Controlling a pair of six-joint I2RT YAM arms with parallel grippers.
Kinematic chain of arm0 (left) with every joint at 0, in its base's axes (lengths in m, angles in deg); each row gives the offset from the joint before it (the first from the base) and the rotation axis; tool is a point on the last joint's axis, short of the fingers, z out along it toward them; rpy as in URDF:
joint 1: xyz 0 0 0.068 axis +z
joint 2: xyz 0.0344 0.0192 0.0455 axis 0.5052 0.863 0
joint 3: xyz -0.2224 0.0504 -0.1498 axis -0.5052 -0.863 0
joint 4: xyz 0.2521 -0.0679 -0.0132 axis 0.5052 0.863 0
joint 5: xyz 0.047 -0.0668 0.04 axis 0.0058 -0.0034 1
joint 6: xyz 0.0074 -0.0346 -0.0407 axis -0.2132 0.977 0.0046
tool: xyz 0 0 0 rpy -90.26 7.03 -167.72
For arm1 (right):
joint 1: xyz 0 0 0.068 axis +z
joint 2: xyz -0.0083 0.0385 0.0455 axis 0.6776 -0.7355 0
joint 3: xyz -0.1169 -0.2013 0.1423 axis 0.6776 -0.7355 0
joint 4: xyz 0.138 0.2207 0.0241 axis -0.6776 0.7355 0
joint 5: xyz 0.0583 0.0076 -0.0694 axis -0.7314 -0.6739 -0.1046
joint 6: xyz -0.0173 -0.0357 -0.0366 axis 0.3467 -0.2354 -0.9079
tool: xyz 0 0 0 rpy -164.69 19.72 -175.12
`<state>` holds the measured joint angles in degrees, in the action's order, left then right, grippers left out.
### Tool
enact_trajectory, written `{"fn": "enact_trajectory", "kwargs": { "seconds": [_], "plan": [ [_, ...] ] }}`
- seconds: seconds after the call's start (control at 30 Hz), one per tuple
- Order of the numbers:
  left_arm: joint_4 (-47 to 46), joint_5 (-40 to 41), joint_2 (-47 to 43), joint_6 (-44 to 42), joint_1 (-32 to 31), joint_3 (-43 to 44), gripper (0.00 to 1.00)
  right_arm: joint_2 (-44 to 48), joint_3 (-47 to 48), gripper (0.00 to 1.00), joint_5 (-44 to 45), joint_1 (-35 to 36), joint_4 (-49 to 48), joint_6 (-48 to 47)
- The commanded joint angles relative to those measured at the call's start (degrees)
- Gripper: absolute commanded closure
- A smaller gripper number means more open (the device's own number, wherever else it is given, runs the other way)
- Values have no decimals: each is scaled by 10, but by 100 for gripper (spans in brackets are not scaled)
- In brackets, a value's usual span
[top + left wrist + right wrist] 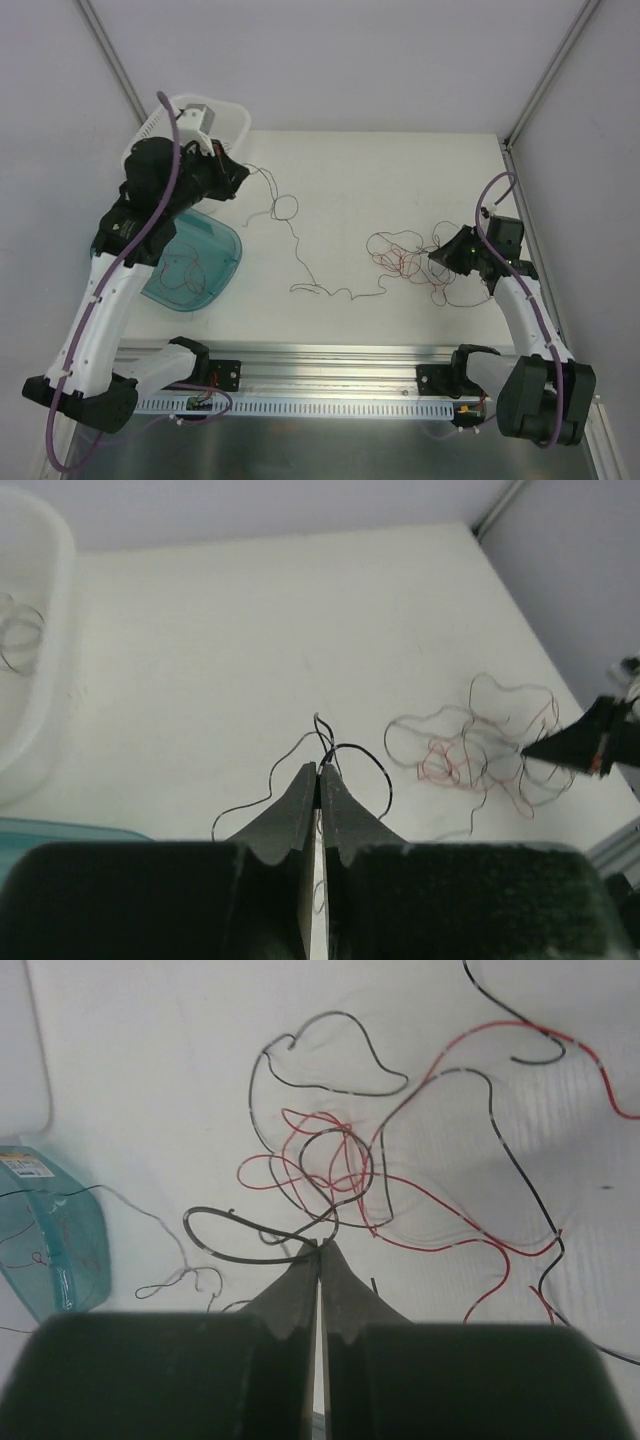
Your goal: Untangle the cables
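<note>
A long dark cable [297,250] lies strung across the table's middle, from my left gripper [240,172] down toward the tangle. My left gripper [320,767] is shut on that cable's end [340,748], held above the table by the white basket. A loose tangle of red and dark cables [400,252] lies at the right; it also shows in the left wrist view [470,752]. My right gripper [438,256] sits at the tangle's right edge. In the right wrist view it [320,1246] is shut on a dark cable loop [250,1256], with the red strands [320,1165] just beyond.
A white basket [228,112] stands at the back left, holding a dark strand [20,640]. A teal tray [222,262] with a few thin wires sits front left, also in the right wrist view [60,1245]. A metal rail [330,355] runs along the near edge. Walls enclose the table.
</note>
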<state>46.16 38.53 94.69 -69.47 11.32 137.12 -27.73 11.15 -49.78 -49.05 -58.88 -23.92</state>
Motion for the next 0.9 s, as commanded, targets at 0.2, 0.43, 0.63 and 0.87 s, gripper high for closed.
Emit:
{"fn": "enact_trajectory", "kwargs": {
  "seconds": [0.2,0.43,0.63,0.87],
  "plan": [
    [-57,-40,-17,28,-3,-185,100,51,84,99,68,50,92,-51],
    [-64,-23,-33,16,-5,-247,100,75,123,99,86,63,126,-62],
    [-65,10,-43,17,-5,-258,100,80,167,99,155,62,192,-87],
    [-66,-7,-47,19,-5,-248,100,56,158,42,232,142,222,-103]
  ]
}}
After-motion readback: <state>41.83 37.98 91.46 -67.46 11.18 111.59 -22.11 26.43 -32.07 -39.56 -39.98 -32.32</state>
